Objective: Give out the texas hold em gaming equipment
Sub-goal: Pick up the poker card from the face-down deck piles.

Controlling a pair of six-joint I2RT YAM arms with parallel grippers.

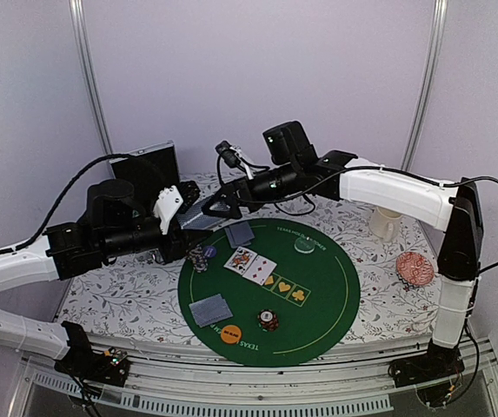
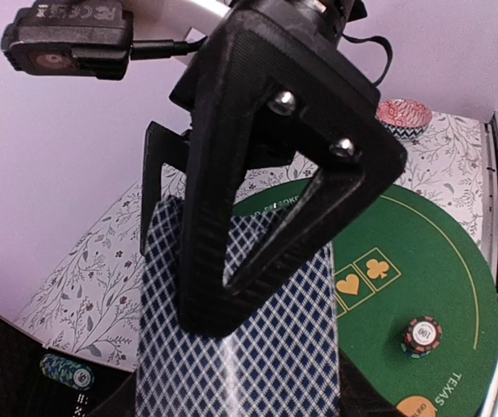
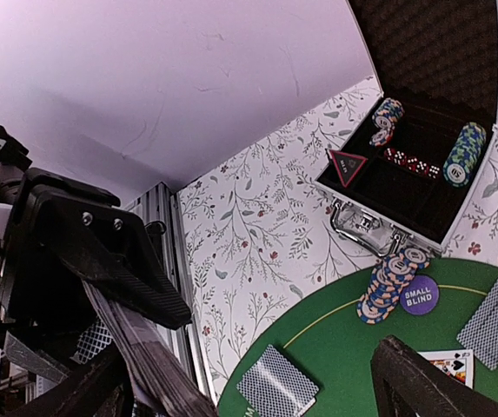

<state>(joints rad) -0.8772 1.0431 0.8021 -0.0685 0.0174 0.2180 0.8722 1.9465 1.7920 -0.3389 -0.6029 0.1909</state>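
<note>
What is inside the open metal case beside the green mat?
Two chip stacks, a red-edged triangle marker and a row of red dice lie in the case. In the top view the left arm hides its contents.

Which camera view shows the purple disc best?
Right wrist view: the purple disc is close, its lettering readable. The top view shows only a tiny purple spot; the left wrist view misses it.

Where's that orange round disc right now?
In the overhead view, the orange disc lies at the green mat's near edge, left of centre, with face-down cards on its left and a chip stack on its right.
</note>
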